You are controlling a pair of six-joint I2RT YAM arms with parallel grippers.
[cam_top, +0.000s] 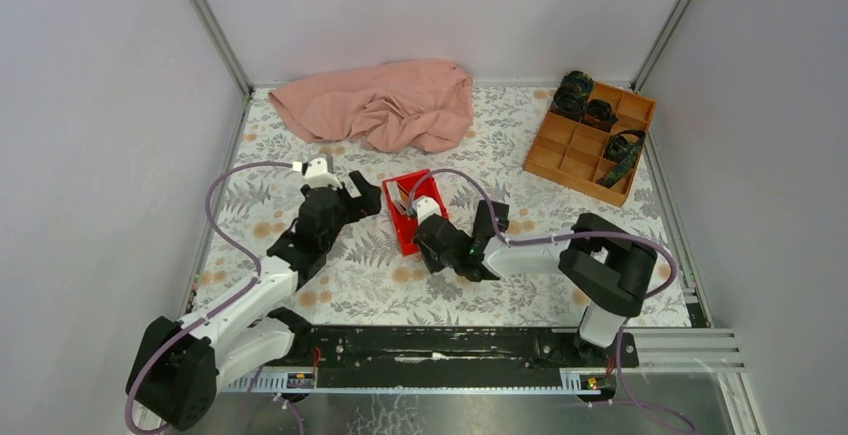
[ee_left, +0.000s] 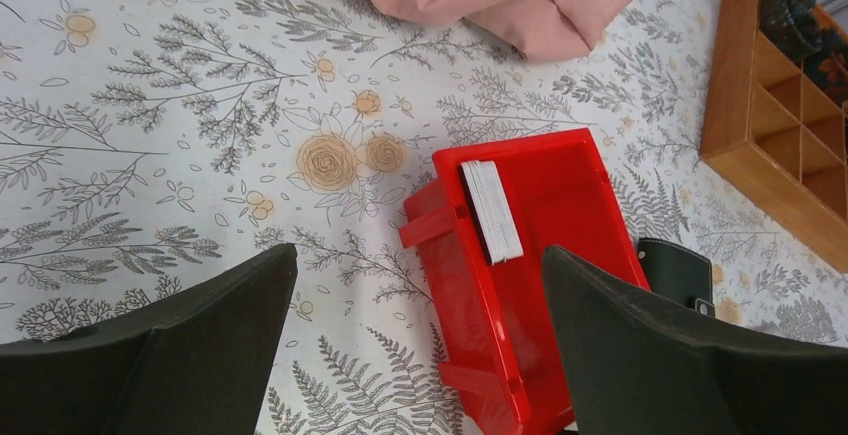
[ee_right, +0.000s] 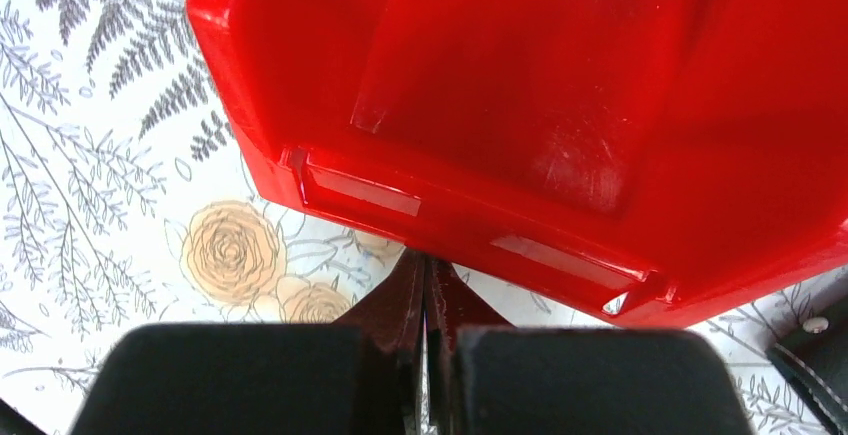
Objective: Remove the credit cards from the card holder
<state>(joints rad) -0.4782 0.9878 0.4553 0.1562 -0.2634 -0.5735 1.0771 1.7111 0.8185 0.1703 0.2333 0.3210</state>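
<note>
Right gripper (ee_right: 425, 290) is clamped fully shut, nothing visible between its jaws, tips nosed right up against the near outer wall of the red tray (ee_right: 450, 220). Left gripper (ee_left: 418, 275) hangs wide open and empty, the tray just ahead of its spread fingers. And look inside: a stack of pale credit cards (ee_left: 490, 210) stands on edge along one long wall of the tray, so that much looks done. The black card holder (ee_left: 680, 270) lies on the table just beside the tray's far side from the left gripper, near the right gripper's right, touched by neither. Whether any cards are left inside it, I cannot tell.
</note>
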